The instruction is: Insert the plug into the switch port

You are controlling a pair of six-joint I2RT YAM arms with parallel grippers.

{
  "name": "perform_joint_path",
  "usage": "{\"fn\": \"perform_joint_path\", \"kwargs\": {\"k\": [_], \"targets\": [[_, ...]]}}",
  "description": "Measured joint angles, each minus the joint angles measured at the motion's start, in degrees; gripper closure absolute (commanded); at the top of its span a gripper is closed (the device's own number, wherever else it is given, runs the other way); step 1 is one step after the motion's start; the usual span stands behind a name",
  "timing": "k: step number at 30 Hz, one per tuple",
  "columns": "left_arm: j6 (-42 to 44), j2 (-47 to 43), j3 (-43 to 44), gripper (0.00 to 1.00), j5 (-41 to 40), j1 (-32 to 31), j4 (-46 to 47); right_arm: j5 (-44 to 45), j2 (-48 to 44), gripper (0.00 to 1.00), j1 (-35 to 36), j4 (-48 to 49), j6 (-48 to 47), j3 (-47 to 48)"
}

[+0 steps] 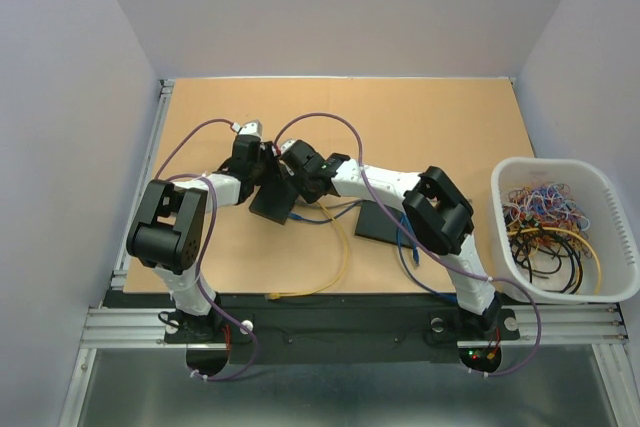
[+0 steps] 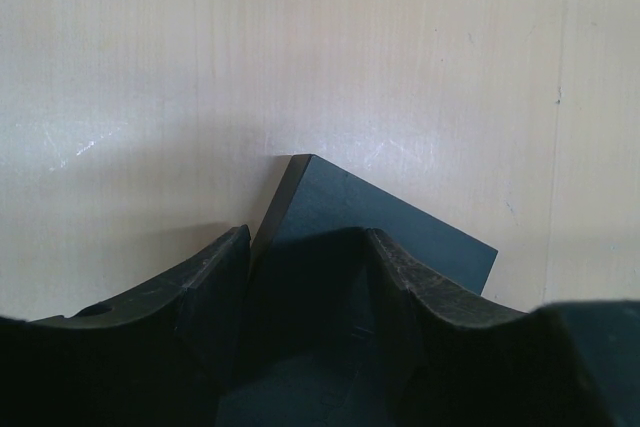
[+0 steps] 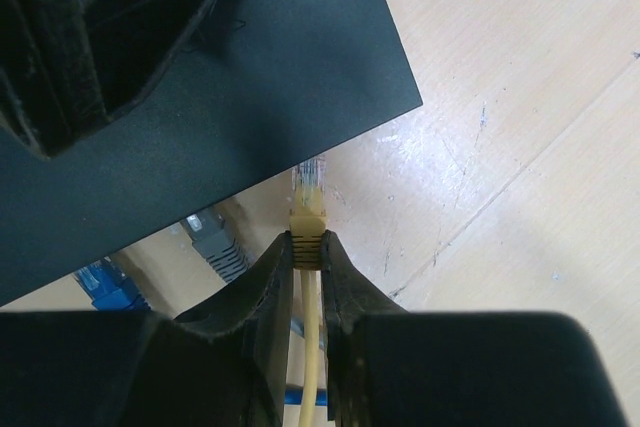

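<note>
The switch [image 2: 400, 227] is a flat black box, held tilted above the table [image 1: 440, 117], and my left gripper [image 2: 308, 237] is shut on it with a jaw on each side. In the top view the switch [image 1: 272, 202] hangs between the two arms. My right gripper [image 3: 307, 239] is shut on the yellow boot of the plug [image 3: 309, 197]. The plug's clear tip points at the switch's lower edge [image 3: 200, 167] and reaches it. The ports themselves are hidden under that edge. The yellow cable [image 1: 340, 257] trails back toward the near table edge.
A grey plug [image 3: 212, 242] and a blue plug [image 3: 105, 287] sit at the switch's edge, left of the yellow one. A second black box [image 1: 383, 220] lies under the right arm, with a blue cable [image 1: 410, 247] beside it. A white basket [image 1: 610, 207] of cables stands at the right.
</note>
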Motion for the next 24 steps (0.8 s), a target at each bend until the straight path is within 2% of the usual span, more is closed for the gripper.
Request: {"fn": "perform_joint_path", "kwargs": {"k": [24], "targets": [[3.0, 1.4, 3.0, 0.44, -1.9, -1.7, -2.4, 2.6, 1.1, 0.99, 1.1, 0.6, -3.9, -0.2]]}}
